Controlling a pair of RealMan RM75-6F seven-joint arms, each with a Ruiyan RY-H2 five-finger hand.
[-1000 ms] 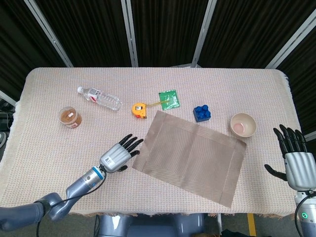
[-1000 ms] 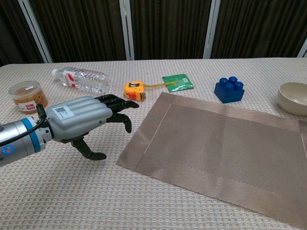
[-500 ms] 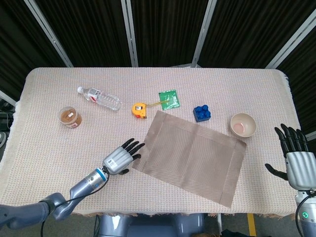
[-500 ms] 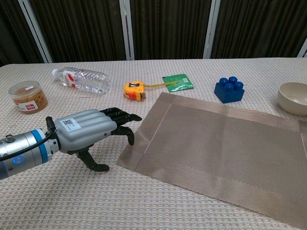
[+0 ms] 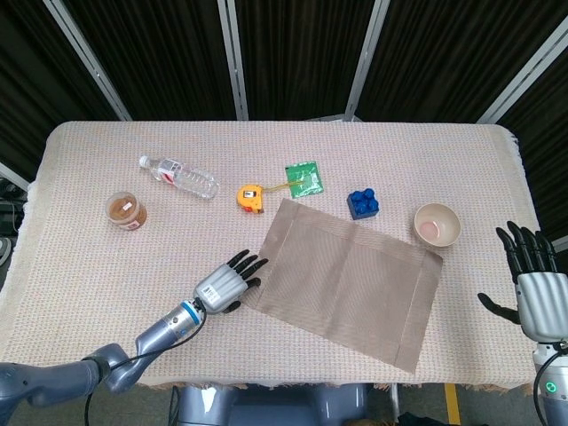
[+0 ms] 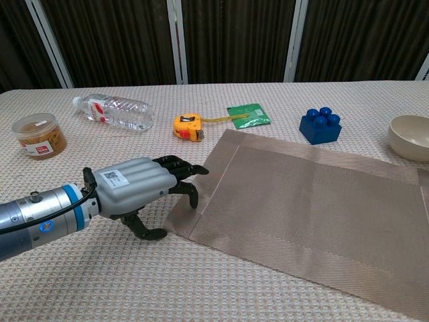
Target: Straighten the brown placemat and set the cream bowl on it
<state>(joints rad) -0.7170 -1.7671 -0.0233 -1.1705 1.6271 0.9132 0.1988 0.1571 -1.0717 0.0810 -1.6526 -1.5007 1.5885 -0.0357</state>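
Note:
The brown placemat (image 5: 351, 280) (image 6: 315, 208) lies skewed on the table's middle, its long sides slanting down to the right. My left hand (image 5: 224, 286) (image 6: 137, 188) hovers low at the mat's near left corner, fingers apart and reaching over the mat's edge, holding nothing. The cream bowl (image 5: 437, 224) (image 6: 410, 137) stands upright off the mat, beyond its far right corner. My right hand (image 5: 535, 289) is open by the table's right edge, well clear of the bowl, and shows only in the head view.
Behind the mat lie a yellow tape measure (image 5: 251, 197), a green packet (image 5: 304, 177) and a blue brick (image 5: 364, 203). A plastic bottle (image 5: 178, 177) and a small jar (image 5: 125, 210) sit at the left. A woven cloth (image 5: 89, 266) covers the table.
My left hand has come down lower at the mat's near left corner. The right hand has stayed in place. Mat and bowl have not moved.

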